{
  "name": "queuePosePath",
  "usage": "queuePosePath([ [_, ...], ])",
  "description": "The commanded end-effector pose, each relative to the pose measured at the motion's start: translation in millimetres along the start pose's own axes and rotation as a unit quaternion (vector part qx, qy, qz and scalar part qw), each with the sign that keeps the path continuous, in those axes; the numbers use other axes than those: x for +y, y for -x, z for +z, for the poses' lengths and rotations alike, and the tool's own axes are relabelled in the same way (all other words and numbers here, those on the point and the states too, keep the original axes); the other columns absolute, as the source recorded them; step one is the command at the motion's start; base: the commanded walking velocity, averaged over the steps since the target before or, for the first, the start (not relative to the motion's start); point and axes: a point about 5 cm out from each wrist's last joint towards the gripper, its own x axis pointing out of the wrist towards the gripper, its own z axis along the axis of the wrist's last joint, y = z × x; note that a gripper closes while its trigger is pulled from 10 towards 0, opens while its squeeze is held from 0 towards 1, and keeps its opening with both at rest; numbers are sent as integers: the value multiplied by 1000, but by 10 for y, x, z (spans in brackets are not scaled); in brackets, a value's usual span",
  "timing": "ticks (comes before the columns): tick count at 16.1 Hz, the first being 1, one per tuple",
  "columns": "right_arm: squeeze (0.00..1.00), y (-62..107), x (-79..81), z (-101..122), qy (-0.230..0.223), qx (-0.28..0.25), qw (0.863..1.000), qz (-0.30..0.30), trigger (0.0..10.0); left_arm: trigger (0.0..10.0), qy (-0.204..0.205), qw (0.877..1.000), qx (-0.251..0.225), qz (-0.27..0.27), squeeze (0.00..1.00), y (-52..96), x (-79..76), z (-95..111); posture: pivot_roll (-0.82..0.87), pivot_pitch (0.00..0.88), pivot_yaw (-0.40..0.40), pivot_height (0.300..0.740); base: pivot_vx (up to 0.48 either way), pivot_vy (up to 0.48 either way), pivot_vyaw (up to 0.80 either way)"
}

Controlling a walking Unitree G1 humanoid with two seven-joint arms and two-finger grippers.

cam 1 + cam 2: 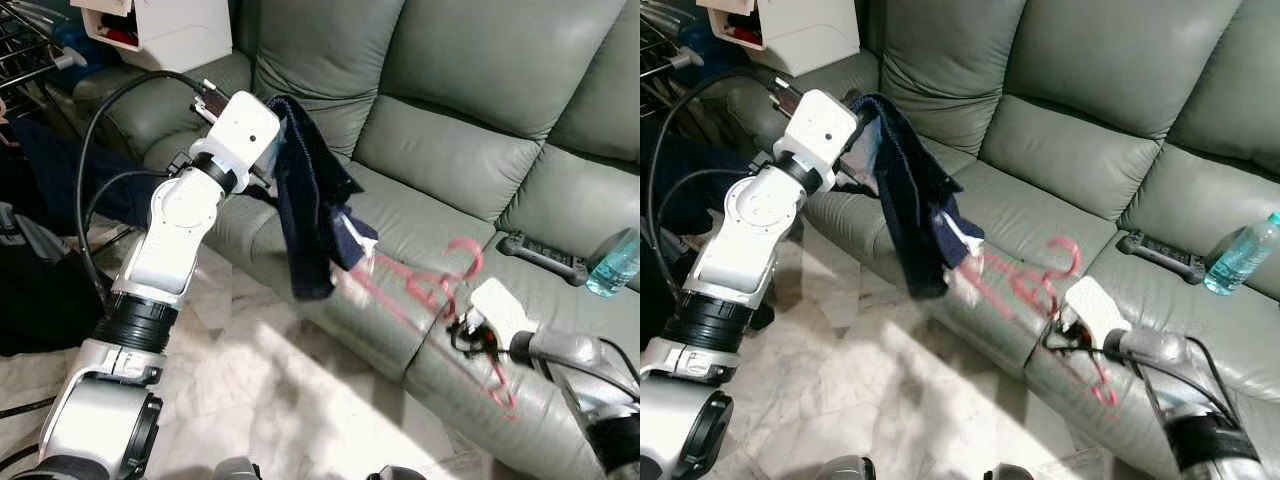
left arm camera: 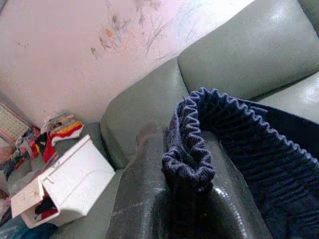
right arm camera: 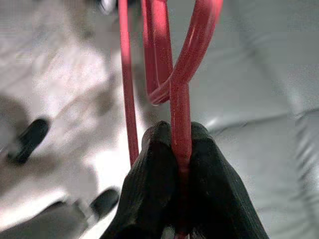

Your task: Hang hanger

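Hanger (image 1: 440, 290) in right pincer (image 3: 180, 149); bottle (image 1: 612, 265), remote (image 1: 545, 256) on sofa (image 1: 450, 150).

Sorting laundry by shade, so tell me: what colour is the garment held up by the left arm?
Dark navy blue garment, clearest in the left wrist view.

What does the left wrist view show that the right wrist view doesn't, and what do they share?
The left wrist view has the left gripper shut on the ribbed waistband of a dark blue garment, with a white box on the sofa arm and a scribbled wall behind. The right wrist view has the right gripper shut on the stem of a red hanger, above pale floor. Both show two black fingers clamped on something and the grey-green sofa.
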Motion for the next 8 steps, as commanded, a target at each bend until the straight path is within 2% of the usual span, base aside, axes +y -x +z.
queuePosePath([
  [1,0,21,-80,144,-5,-43,999,-22,10000,10000,-7,1000,5,6,0,21,1,-12,-87,27,22,740,0,0,0],
  [2,0,9,-87,220,-6,-65,997,-27,10000,10000,-2,1000,22,13,0,46,-26,-89,-88,25,23,740,0,0,0],
  [5,0,-9,-73,231,-3,-70,997,-25,10000,10000,18,999,35,17,0,66,-65,-134,-85,24,22,740,0,0,0],
  [6,0,-20,-105,233,-5,-78,996,-47,10000,10000,55,998,40,9,0,67,-114,-121,-85,24,22,740,0,0,0],
  [8,0,-27,-176,265,-12,-90,993,-80,10000,10000,83,996,17,-16,0,66,-187,-45,-85,24,22,740,0,0,0],
])
